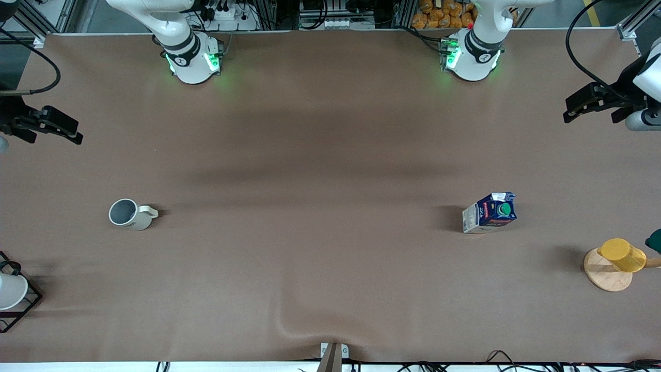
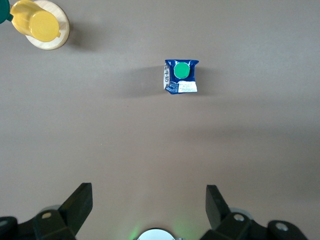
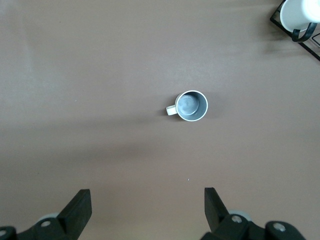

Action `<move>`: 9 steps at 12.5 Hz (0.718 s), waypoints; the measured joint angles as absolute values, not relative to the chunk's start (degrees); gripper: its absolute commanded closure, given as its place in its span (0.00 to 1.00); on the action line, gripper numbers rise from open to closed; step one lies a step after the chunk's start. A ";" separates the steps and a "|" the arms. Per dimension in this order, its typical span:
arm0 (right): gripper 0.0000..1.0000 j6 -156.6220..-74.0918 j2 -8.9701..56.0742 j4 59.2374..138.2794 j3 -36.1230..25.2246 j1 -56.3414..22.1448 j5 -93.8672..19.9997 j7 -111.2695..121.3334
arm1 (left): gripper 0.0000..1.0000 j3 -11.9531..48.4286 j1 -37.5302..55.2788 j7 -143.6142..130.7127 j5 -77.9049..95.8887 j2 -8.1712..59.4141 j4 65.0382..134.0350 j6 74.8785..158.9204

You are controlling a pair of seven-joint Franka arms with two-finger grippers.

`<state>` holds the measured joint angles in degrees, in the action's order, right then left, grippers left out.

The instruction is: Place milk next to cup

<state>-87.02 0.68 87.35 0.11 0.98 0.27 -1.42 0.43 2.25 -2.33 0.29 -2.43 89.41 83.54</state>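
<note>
Both hands hang spread and empty: left hand (image 1: 578, 106) at frame's right edge, right hand (image 1: 64, 129) at left. Milk (image 1: 489, 212) stands lower right; cup (image 1: 129, 214) lower left, well apart on the tabletop (image 1: 320, 248).

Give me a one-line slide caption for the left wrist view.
Left gripper, jaws open, hovers above the upright milk carton, with a yellow cup on a wooden disc nearby.

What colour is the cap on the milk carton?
Green: a round cap on the dark-blue milk carton, clearest in the left wrist view.
</note>
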 measured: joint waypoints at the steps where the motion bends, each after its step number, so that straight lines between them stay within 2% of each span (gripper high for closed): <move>1: 0.00 -87.02 0.68 87.37 0.11 0.98 0.27 -1.42 | 0.00 0.43 2.25 -2.33 0.29 -2.41 89.41 83.47; 9: 0.00 -87.07 0.68 87.60 0.11 0.99 0.27 -1.42 | 0.00 0.80 2.60 -2.16 -0.94 -0.92 86.71 83.46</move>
<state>-87.07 0.68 87.60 0.11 0.99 0.27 -1.42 0.80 2.60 -2.16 -0.94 -0.92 86.71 83.46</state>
